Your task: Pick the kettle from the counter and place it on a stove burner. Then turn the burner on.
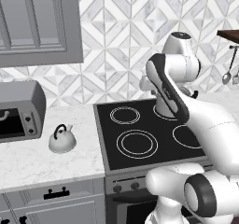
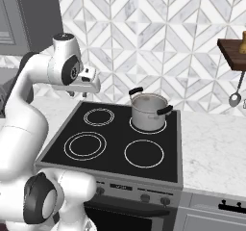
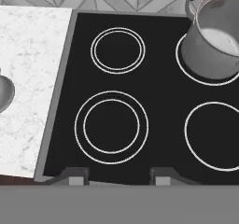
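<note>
1. Starting at the left, the toaster oven [image 1: 21,111] stands on the desk [image 1: 42,164] near the kettle [image 1: 62,139]; a wide sweep toward the kettle could, I judge, clip its corner.
2. The kettle sits upright on the marble, handle arched on top, apart from the cooktop's edge [image 1: 99,139]; a grab on the rounded body rather than the handle would likely slip.
3. The hand [image 3: 119,180] hangs above the cooktop's front, holding nothing; its finger tips [image 3: 74,175] stand part-spread, apart from everything.
4. The stove burner [image 1: 137,143], front left with two rings, is bare, with open glass around it, so setting down there has room.
5. The steel pot [image 2: 149,110] occupies the back right ring; a carried kettle swung too far right might knock its handle.
6. The knobs [image 2: 144,198] lie low on the front panel; reaching them risks brushing the desk's front edge.
</note>
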